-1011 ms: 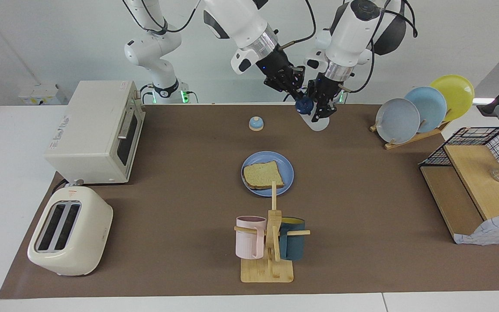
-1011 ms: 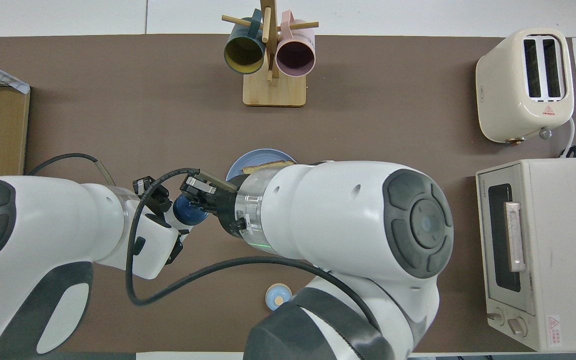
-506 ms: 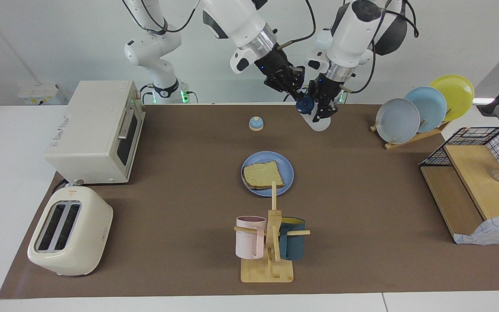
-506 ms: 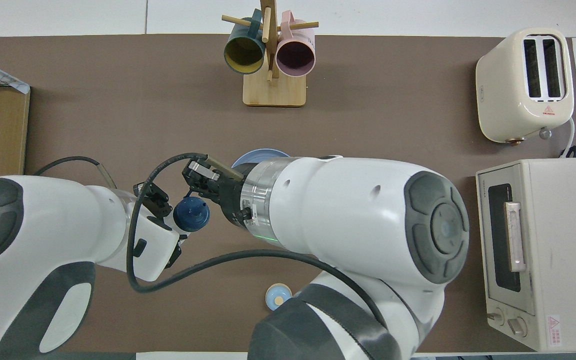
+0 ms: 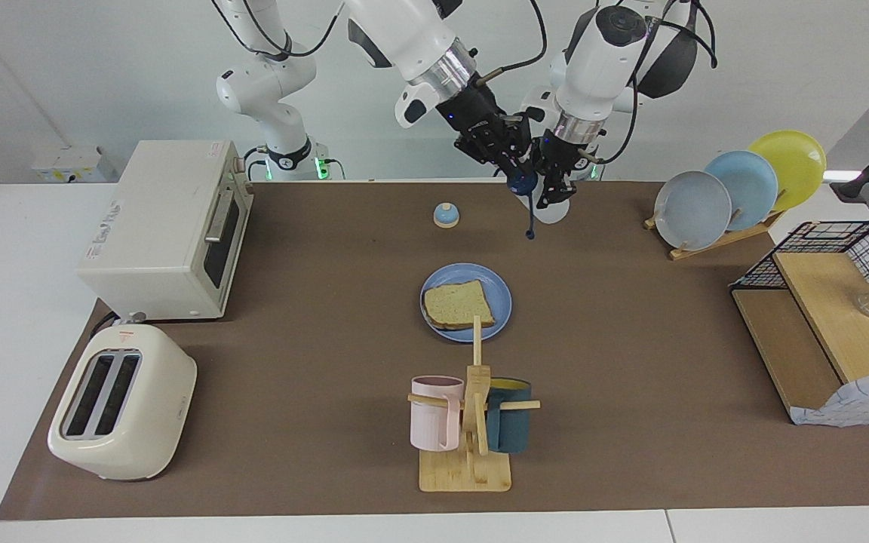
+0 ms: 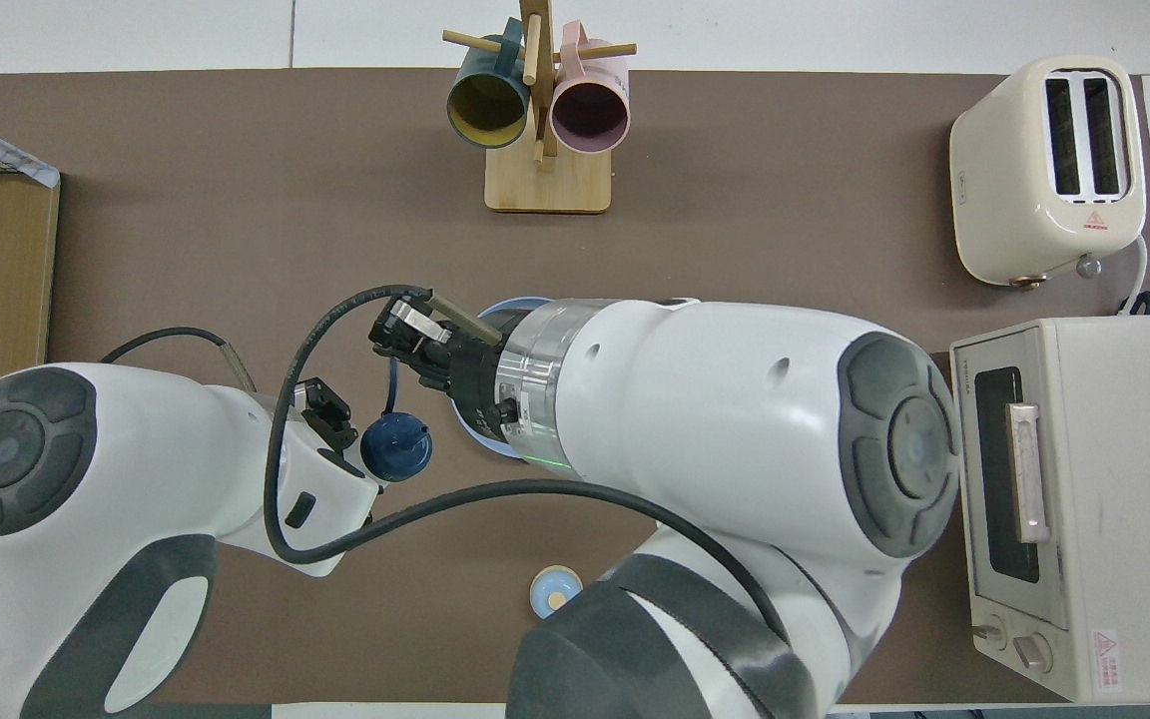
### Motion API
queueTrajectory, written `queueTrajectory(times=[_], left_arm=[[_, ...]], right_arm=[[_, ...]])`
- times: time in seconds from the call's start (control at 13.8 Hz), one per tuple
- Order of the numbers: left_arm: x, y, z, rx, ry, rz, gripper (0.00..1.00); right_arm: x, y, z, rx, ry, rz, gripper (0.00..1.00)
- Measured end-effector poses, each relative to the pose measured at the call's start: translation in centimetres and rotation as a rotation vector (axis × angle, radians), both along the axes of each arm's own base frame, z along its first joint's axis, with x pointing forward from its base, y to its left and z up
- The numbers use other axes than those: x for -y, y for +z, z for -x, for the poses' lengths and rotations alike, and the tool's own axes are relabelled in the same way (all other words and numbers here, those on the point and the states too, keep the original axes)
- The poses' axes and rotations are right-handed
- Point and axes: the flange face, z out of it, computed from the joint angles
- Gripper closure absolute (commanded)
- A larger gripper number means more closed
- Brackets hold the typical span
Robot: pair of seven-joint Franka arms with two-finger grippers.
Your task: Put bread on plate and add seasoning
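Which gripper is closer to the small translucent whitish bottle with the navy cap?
Left. The left gripper is clamped on the whitish bottle, holding it up above the brown mat, nearer to the robots than the round blue plate. The right gripper sits just beside the bottle's navy cap.

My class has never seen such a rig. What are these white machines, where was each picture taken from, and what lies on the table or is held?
These are two robot arms, each ending in a two-finger gripper. One picture looks across the table at them; the other looks down from above their end. On the brown mat stand a blue plate carrying a bread slice, a toaster, a toaster oven, a mug rack and a plate rack. The left gripper holds a seasoning bottle over the mat; the right gripper is close beside its navy cap.
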Motion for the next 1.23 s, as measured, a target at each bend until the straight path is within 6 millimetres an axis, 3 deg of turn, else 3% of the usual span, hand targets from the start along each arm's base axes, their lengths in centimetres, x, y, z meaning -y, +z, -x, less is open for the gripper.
queueTrajectory(times=[0.14,0.29,0.43,0.65,0.79,1.01,1.23], left_arm=[[-0.1,0.0,0.0,-0.001,0.002,0.0,1.0],[-0.4,-0.1,-0.2,0.017,-0.007,-0.029,1.0],[-0.6,-0.1,-0.3,0.031,0.0,-0.056,1.0],[-0.4,0.2,-0.3,0.085,0.062,-0.142,1.0],[0.6,-0.3,0.0,0.117,0.055,-0.204,1.0],[2.2,-2.2,0.0,0.148,0.036,-0.353,1.0],[5.1,-4.5,-0.8,0.172,0.015,-0.501,1.0]], right_arm=[[0.6,-0.2,-0.3,-0.01,0.001,0.014,0.0],[2.7,-0.9,-1.7,0.001,0.026,0.054,0.0],[6.9,-2.1,-4.1,0.037,0.077,0.108,0.0],[16.3,-3.8,-7.5,0.033,0.17,0.227,0.0],[21.8,-4.5,-8.3,0.016,0.245,0.369,0.0],[26.1,-5.0,-7.6,-0.035,0.366,0.571,0.0],[30.6,-3.8,-7.3,-0.072,0.41,0.65,0.0]])
